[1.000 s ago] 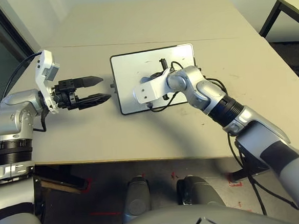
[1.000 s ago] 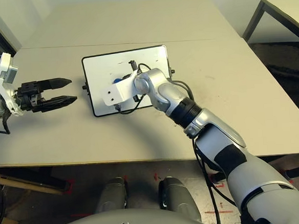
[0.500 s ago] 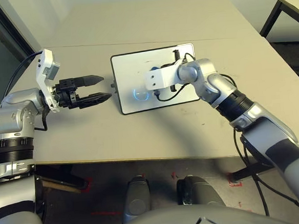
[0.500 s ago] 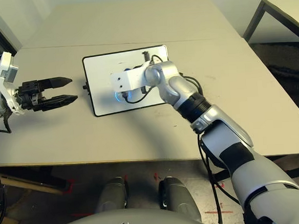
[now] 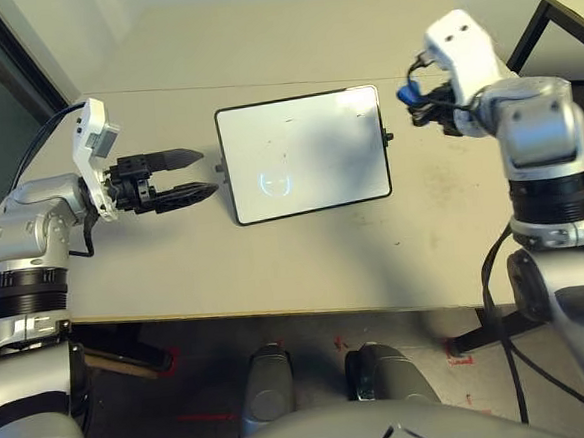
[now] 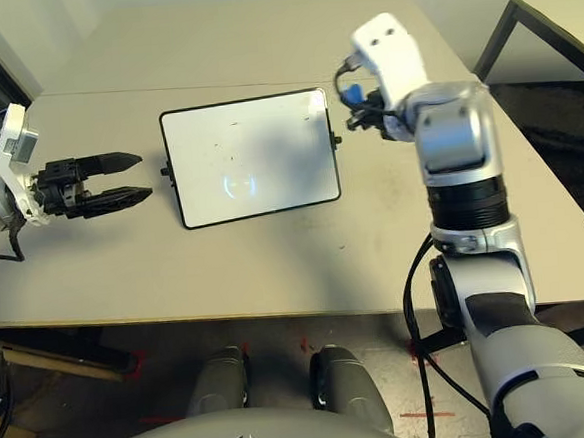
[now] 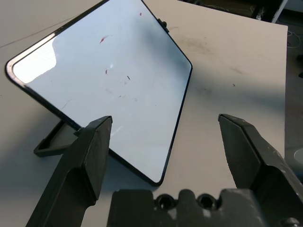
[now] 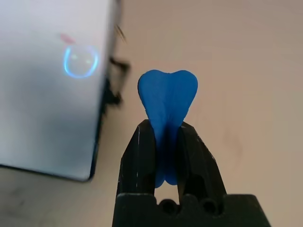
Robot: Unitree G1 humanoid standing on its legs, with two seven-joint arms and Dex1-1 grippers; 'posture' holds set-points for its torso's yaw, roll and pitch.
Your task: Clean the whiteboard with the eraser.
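Bright, even overhead light. Ring-shaped glare on the whiteboard (image 5: 275, 183), a soft arm shadow crossing it. Right wrist view's background is blurred.

Nothing is stacked on the whiteboard (image 5: 302, 153), so it can be reached from above. Bare table (image 5: 276, 270) is left all round it; the left gripper (image 5: 197, 175) is parked just off its left edge.
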